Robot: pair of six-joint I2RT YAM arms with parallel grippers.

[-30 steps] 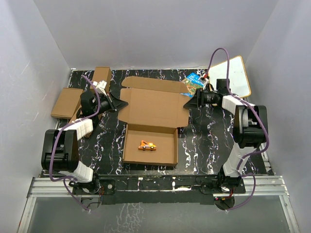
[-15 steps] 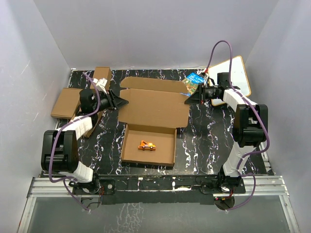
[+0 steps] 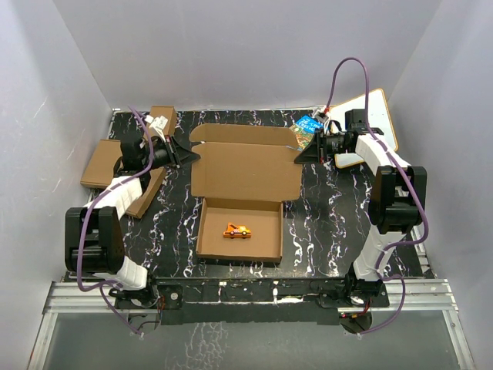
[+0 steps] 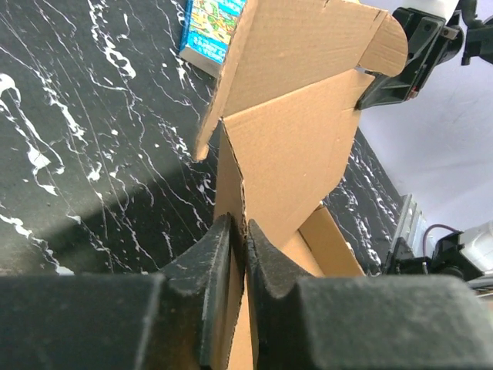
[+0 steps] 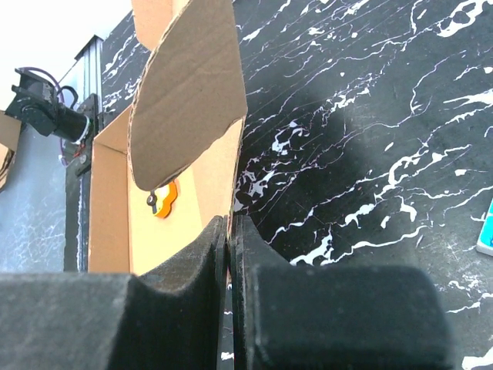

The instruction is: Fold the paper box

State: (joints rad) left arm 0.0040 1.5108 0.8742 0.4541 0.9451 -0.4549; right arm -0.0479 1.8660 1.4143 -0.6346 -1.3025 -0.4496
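At the far left two small cardboard boxes (image 3: 104, 162) lie flat at the edge of the black marbled table (image 3: 331, 216), and a third sits further back by the wall. The left arm reaches out over the nearer ones, its elbow partly covering a cardboard piece beneath it. The left gripper (image 3: 185, 156) points inward, and from its wrist view the left gripper (image 4: 237, 228) has its jaws pressed narrow, pinching the thin left side edge of the paper box (image 3: 245, 171). That box takes up the middle of the table. Its shallow tray lies open on the near side, and its broad lid panel rises behind the tray, lifted off the surface with a flap at the back. An orange toy (image 3: 236, 230) rests inside the tray, clear of the walls. On the other side the right gripper (image 3: 302, 158) mirrors the left. In its own view the right gripper (image 5: 229, 223) is clamped tight on the lid's right edge, with the toy showing past the cardboard. A blue book (image 3: 310, 126) lies just behind that gripper, close beside the lid's far right corner. Further right a white board (image 3: 370, 116) with a wooden rim sits partly under the right arm.
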